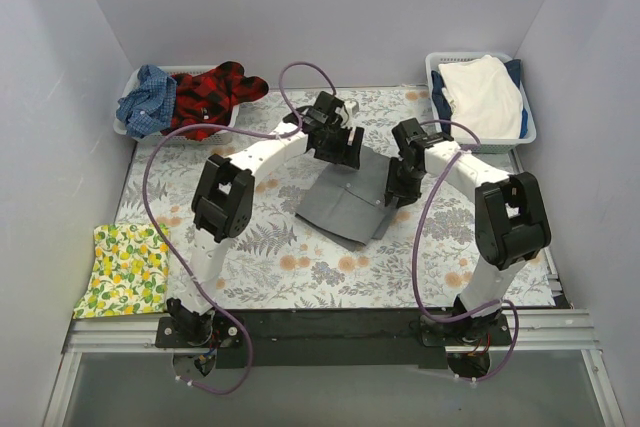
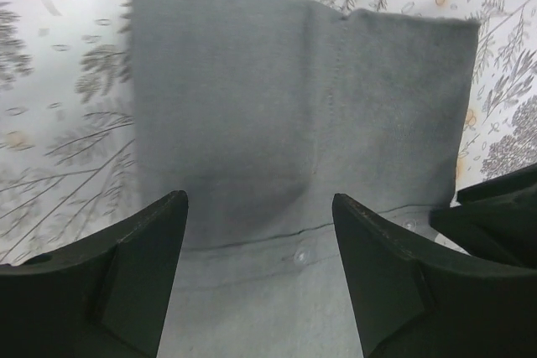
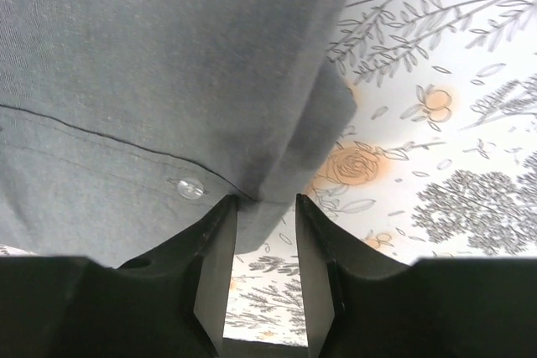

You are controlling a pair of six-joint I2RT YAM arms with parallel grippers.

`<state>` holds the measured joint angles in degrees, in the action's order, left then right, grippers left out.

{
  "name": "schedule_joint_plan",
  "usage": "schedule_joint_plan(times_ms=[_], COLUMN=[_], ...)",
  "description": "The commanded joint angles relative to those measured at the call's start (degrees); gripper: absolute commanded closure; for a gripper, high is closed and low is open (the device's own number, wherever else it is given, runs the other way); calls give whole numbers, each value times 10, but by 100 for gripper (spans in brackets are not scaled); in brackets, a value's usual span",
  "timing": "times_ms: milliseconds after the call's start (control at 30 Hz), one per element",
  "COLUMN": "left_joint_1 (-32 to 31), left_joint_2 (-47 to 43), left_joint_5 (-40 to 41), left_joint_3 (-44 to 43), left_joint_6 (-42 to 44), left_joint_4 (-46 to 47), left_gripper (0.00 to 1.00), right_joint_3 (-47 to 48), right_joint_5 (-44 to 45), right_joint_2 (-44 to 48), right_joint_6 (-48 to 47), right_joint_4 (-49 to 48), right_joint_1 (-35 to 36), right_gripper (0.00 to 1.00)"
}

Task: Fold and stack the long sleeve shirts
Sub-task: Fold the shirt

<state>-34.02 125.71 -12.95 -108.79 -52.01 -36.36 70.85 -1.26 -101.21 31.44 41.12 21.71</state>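
A plain grey long sleeve shirt (image 1: 350, 202), folded into a flat block, lies in the middle of the table; its buttons show in both wrist views. My left gripper (image 1: 340, 147) hovers open over its far part, the grey cloth (image 2: 294, 106) spread beneath and nothing between the fingers, midpoint (image 2: 260, 203). My right gripper (image 1: 400, 190) sits at the shirt's right edge. Its jaws stand apart about a third of the way (image 3: 266, 200), and the folded cloth edge (image 3: 151, 64) reaches just to their tips. A red-black plaid shirt (image 1: 212, 95) and a blue checked one (image 1: 146, 102) lie bunched at back left.
The two bunched shirts sit in a white basket (image 1: 128, 82). Another basket (image 1: 527, 132) at back right holds white cloth (image 1: 487, 92). A lemon-print cloth (image 1: 128, 269) lies at the near left. A fern-print cover (image 1: 300, 257) spans the table, with walls on three sides.
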Motion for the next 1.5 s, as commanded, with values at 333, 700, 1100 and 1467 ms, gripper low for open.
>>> schedule_joint_plan(times_ms=[333, 700, 1100, 1467], left_joint_1=[-18, 54, 85, 105], left_joint_2=[58, -57, -105, -104], left_joint_5=[-32, -10, 43, 73], left_joint_3=[-6, 7, 45, 42], left_joint_6=[-4, -98, -83, -95], left_joint_4=[42, 74, 60, 56], left_gripper=[30, 26, 24, 22], right_joint_3=[74, 91, 234, 98], right_joint_5=[-33, -84, -125, -104], right_joint_2=[80, 30, -189, -143], right_joint_6=[-121, -164, -161, -186], right_joint_4=[-17, -69, -65, -51], right_joint_1=[56, 164, 193, 194], right_gripper=[59, 59, 60, 61])
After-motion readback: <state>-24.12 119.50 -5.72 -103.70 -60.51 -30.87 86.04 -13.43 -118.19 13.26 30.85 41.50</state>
